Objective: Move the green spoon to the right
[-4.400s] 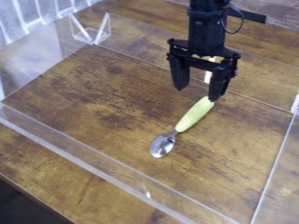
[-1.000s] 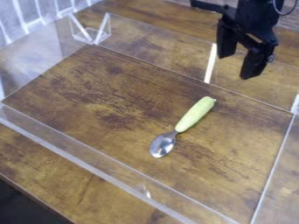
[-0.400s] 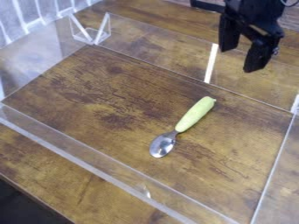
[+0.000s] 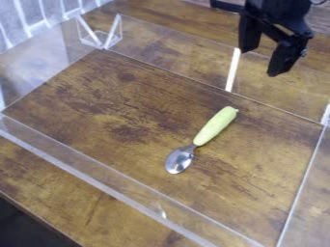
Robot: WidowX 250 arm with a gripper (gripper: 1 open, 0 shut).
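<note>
The green spoon [image 4: 200, 139] lies flat on the wooden table, its yellow-green handle pointing up-right and its shiny round bowl [image 4: 179, 161] at the lower left. My gripper [image 4: 264, 56] hangs well above and to the upper right of the spoon, near the top edge of the view. It is open, its two black fingers [image 4: 280, 60] spread apart with nothing between them. It touches nothing.
Clear acrylic walls fence the wooden surface: a low front wall [image 4: 91, 169], a right-hand wall [image 4: 310, 164] and a thin upright panel [image 4: 233, 69] just left of the gripper. A small clear stand [image 4: 96, 31] sits at the top left.
Earlier the open gripper stood low over the spoon's handle; since then it has risen and gone to the upper right. Over the last second it barely shifted. The spoon has not moved.
</note>
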